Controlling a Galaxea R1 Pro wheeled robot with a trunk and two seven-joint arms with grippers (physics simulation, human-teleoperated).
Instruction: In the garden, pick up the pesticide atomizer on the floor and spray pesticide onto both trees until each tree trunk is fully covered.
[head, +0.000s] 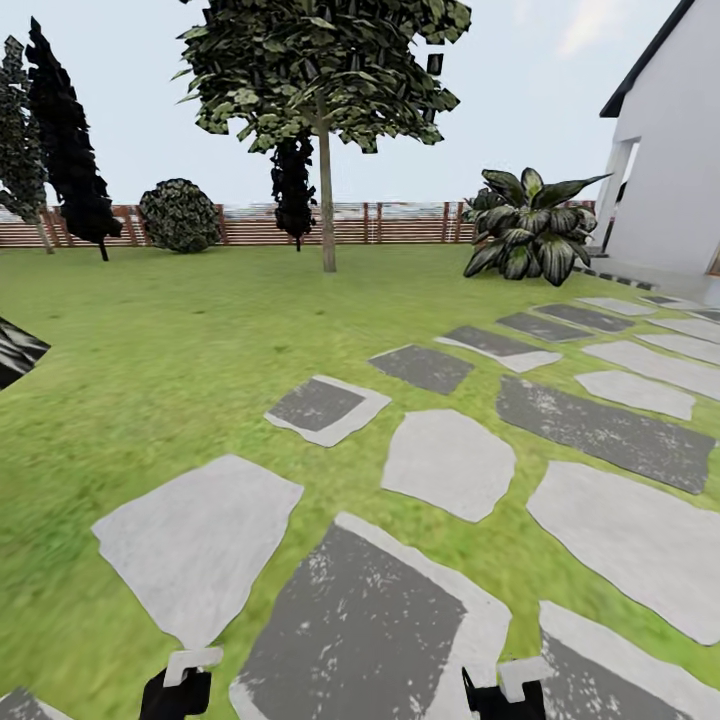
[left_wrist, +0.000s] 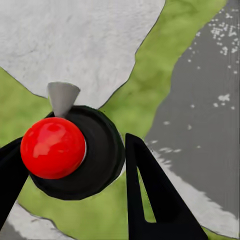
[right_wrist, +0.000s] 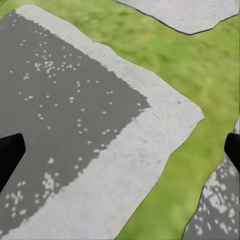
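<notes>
The pesticide atomizer, black-bodied with a red knob and a grey nozzle, is being gripped between the fingers of the left gripper; the right gripper is being held spread and empty above the paving stones. In the head view, both grippers are being carried low over the stone path. The tree trunk is being faced well ahead across the lawn, slightly to the left, upright, nearer the atomizer-bearing left arm. The fence is being seen behind.

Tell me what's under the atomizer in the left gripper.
Beneath the atomizer, held between the left gripper fingers, lie grass and a pale paving stone. The ground directly under its black body is covered.
</notes>
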